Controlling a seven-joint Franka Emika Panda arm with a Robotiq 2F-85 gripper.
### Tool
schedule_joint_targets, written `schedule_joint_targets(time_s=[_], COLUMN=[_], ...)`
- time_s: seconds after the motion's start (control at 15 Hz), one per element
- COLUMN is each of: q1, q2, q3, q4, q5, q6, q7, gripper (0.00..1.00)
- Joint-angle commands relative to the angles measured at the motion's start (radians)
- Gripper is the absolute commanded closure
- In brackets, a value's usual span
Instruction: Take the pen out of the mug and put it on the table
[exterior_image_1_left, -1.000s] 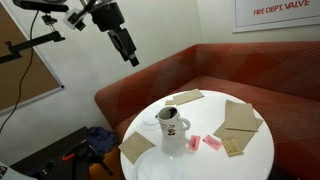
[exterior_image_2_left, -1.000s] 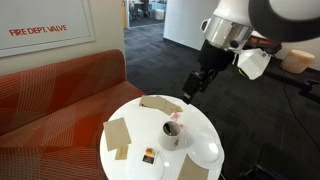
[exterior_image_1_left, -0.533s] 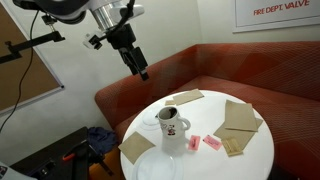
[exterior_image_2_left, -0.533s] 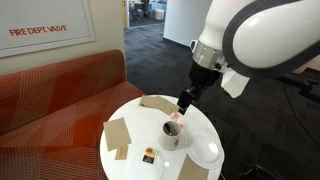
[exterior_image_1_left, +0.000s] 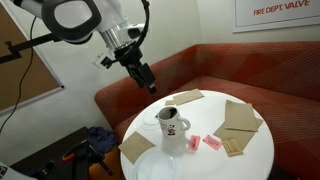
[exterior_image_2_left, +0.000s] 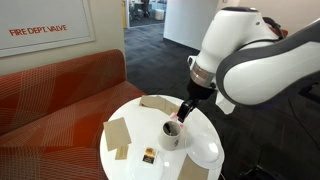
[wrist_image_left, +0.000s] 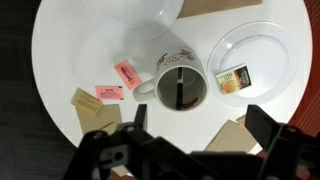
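Pen (wrist_image_left: 177, 88) inside round white mug (wrist_image_left: 172, 58)

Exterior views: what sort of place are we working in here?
Probably an office lounge or break area: a curved red-brown sofa curves behind a round white table, a Fire Dept Valve sign hangs on the wall, and a mug and pink packets sit on the table.
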Motion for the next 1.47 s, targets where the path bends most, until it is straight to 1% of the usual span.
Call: schedule_joint_targets(time_s=[0.0,0.13,0.27,0.4,0.47,0.6,0.73,0.87,0.93,1.0,1.07,1.13,1.2,1.27,1.4], q1=[-0.008,-0.009,-0.01,-0.011,-0.011,-0.01,-0.008,-0.007,-0.004,-0.005,-0.004,-0.001,-0.002,0.0,0.002], q2=[0.025,0.042,0.062,0.083,0.094,0.12,0.152,0.181,0.195,0.207,0.221,0.235,0.248,0.26,0.283], q3=[-0.004,-0.005,-0.006,-0.009,-0.009,-0.011,-0.013,-0.016,-0.019,-0.018,-0.019,-0.022,-0.019,-0.02,-0.019], q4=[-0.023,-0.027,-0.026,-0.022,-0.02,-0.012,0.0,0.012,0.019,0.025,0.034,0.045,0.056,0.067,0.09], q5=[-0.01,-0.014,-0.013,-0.022,-0.02,-0.022,-0.027,-0.031,-0.036,-0.032,-0.032,-0.036,-0.03,-0.031,-0.029], q6=[0.047,0.056,0.061,0.071,0.076,0.091,0.106,0.121,0.126,0.131,0.135,0.14,0.141,0.143,0.145], q7=[-0.008,-0.005,-0.007,0.006,0.003,0.009,0.014,0.019,0.024,0.02,0.022,0.028,0.025,0.027,0.028], gripper=[0.07,0.26,0.42,0.44,0.41,0.42,0.46,0.52,0.57,0.59,0.58,0.61,0.58,0.59,0.58])
